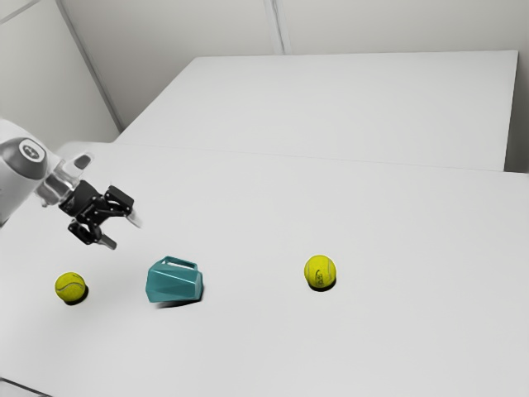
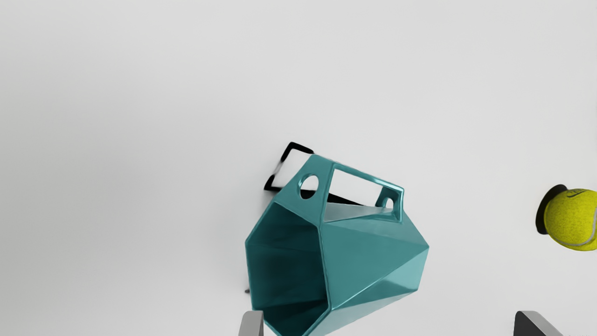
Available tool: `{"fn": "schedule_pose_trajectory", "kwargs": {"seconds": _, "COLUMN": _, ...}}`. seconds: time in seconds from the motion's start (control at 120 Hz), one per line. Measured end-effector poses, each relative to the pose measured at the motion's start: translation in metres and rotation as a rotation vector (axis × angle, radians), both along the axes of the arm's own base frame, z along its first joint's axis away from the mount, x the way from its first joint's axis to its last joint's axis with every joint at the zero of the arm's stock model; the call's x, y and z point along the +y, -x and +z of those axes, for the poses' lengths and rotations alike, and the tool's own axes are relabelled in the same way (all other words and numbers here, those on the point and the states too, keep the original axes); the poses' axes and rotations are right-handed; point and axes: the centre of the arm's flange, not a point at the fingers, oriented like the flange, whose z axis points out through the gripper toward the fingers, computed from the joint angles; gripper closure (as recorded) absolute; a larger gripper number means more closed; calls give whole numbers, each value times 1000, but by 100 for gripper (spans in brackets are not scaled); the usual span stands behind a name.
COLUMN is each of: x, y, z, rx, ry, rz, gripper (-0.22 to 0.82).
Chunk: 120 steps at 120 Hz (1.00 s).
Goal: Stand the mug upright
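The black gripper hangs above the table at the exterior view's left, up and to the left of the teal mug. The mug lies on its side on the table, its handle upward in that view. In the wrist view the faceted mug shows its dark open mouth, with the handle along one side. The fingertips of the gripper stand wide apart there, open, with one tip overlapping the edge of the mug's mouth in the picture and no grip on it.
A tennis ball sits on the white table below the gripper, at the exterior view's left. Another ball lies on the mug's other side. In the wrist view a tennis ball appears beyond the mug's base end.
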Motion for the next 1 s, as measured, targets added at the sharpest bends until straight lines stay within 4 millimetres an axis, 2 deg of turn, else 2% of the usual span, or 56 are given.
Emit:
{"fn": "schedule_pose_trajectory", "kwargs": {"seconds": 0.233, "x": -1, "y": 9, "z": -48, "rx": -61, "ry": 112, "rz": -4, "gripper": 2}}
{"fn": "schedule_pose_trajectory", "kwargs": {"seconds": 0.45, "x": -6, "y": 18, "z": -84, "rx": -117, "ry": 208, "rz": -2, "gripper": 2}}
{"fn": "schedule_pose_trajectory", "kwargs": {"seconds": 0.825, "x": -12, "y": 22, "z": -115, "rx": -215, "ry": 310, "rz": -32, "gripper": 2}}
{"fn": "schedule_pose_trajectory", "kwargs": {"seconds": 1.0, "x": -20, "y": 24, "z": -119, "rx": -258, "ry": 357, "rz": -66, "gripper": 3}}
